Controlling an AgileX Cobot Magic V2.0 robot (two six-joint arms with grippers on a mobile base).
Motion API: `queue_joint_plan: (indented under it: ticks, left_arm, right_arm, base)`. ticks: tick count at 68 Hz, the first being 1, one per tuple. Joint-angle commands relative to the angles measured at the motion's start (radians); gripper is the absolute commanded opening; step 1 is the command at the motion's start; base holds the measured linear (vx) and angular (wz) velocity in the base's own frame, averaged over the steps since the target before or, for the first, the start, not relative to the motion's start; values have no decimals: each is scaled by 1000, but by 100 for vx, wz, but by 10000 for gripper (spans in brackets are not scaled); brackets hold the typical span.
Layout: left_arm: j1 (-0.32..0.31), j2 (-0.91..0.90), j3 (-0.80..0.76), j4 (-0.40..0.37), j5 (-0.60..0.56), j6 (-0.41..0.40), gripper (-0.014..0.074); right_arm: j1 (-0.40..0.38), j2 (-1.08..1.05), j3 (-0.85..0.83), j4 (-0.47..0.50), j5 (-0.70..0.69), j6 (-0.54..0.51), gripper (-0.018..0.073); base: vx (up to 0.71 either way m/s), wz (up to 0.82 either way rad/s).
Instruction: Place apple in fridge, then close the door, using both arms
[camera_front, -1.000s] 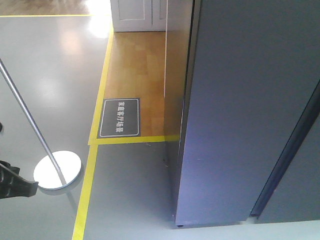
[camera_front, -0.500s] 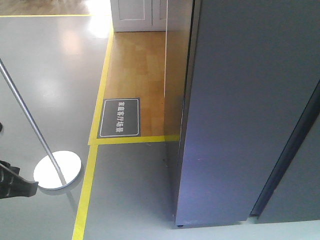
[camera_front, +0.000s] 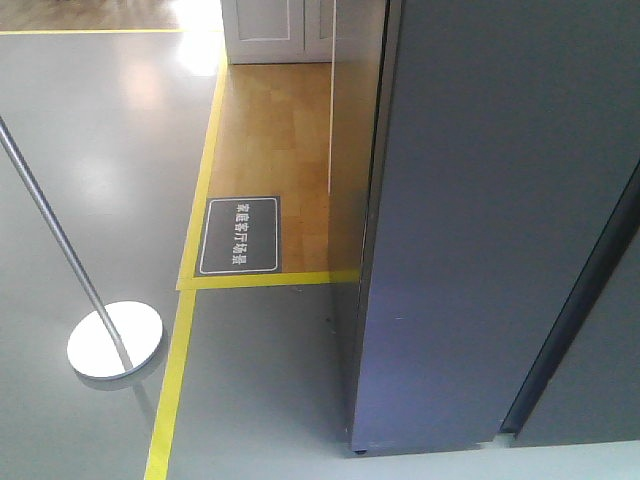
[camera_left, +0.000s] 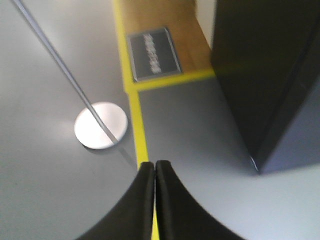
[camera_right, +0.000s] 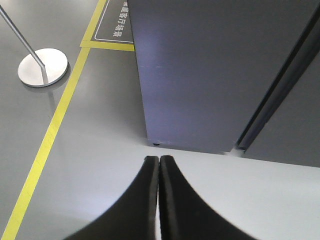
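Fridge (camera_front: 480, 230) upright, door (camera_front: 600, 330) shut, left gripper (camera_left: 154, 167) and right gripper (camera_right: 159, 161) both pressed closed, empty.

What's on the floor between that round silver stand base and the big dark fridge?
In the front view, a yellow tape line runs between the stand base and the fridge. The rest of that stretch is bare grey floor.
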Motion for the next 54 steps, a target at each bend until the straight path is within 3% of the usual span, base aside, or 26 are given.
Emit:
queue_joint_plan:
  ticks: [1,7,22,42,54]
  left_arm:
    - [76,-133,54,0,-108,-23,-6]
    - [136,-275,163,-24,-170,-39,-6]
    - [223,-577,384,-172,-260,-38,-6]
    - [223,-722,484,-286,-304,-34,-6]
    - [221,-725,559,-337,-422,19,-6]
  right_arm:
    - [0,6,-25,-6,-56,-7,-3]
    - [0,6,-25,-6,-56,-7,-3]
    - [0,6,-25,-6,-56,-7,-3]
    - [0,6,-25,-6,-56,-7,-3]
    - [0,6,-25,-6,-56,-7,-3]
  base:
    - [0,0]
    - [0,0]
    - [0,0]
    - [0,0]
    - [0,0]
